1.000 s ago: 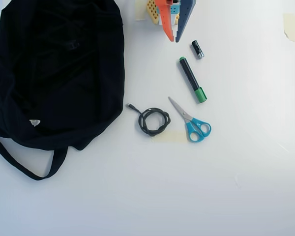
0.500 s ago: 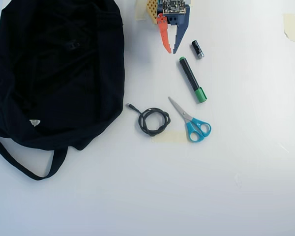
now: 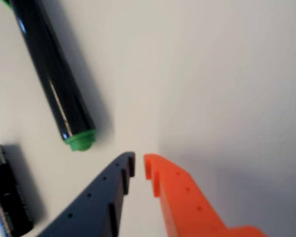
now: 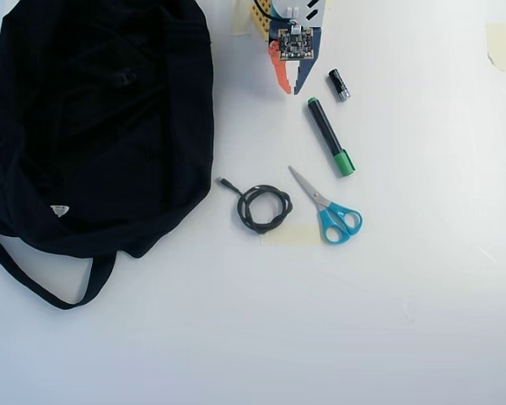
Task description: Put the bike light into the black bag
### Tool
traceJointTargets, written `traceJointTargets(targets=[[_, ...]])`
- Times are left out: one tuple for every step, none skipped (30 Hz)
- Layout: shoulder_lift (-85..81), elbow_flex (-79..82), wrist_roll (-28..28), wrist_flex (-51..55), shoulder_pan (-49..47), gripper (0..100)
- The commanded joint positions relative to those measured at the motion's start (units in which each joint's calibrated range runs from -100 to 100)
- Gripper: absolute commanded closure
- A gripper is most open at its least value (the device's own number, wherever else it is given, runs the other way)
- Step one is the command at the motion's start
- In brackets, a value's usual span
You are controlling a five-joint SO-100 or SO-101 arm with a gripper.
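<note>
End effector (image 4: pixel 291 87) is hanging empty over the desk (image 4: pixel 422 278), just right of the black bag (image 4: pixel 93 126) in the overhead view.
Its jaws are standing nearly together, gripping nothing. The bike light is showing nowhere on the desk, so it is probably lying inside the bag, whose floppy black fabric is hiding its contents.

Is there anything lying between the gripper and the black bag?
Nothing visible: only bare table separates the gripper from the black bag. Battery and marker lie on its other side. No bike light shows.
</note>
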Motion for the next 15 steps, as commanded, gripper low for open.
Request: traceJointTargets(targets=[[-0.8, 7.7, 0.0, -1.0, -0.3, 98], [-0.8, 7.5, -0.3, -1.0, -0.3, 98], [-0.8, 7.5, -0.4, -1.0, -0.3, 98], [-0.8, 7.5, -0.3, -1.0, -0.3, 98], [-0.8, 7.5, -0.1, -1.0, -0.3, 98], [-0.8, 7.5, -0.1, -1.0, -0.3, 98], [-0.8, 7.5, 0.0, -1.0, -0.3, 98], [-0.8, 7.5, 0.0, -1.0, -0.3, 98], [-0.8, 7.5, 0.0, -0.9, -0.3, 98], [-0.8, 7.5, 0.0, -0.9, 0.1, 98], [-0.8, 7.5, -0.1, -0.9, 0.2, 98], [-0.8, 7.5, 0.0, -0.9, 0.2, 98], [-0.8, 7.5, 0.0, -0.9, 0.2, 98], [-0.7, 7.5, 0.0, -0.9, 0.2, 98], [-0.7, 7.5, 0.0, -0.9, 0.2, 98]])
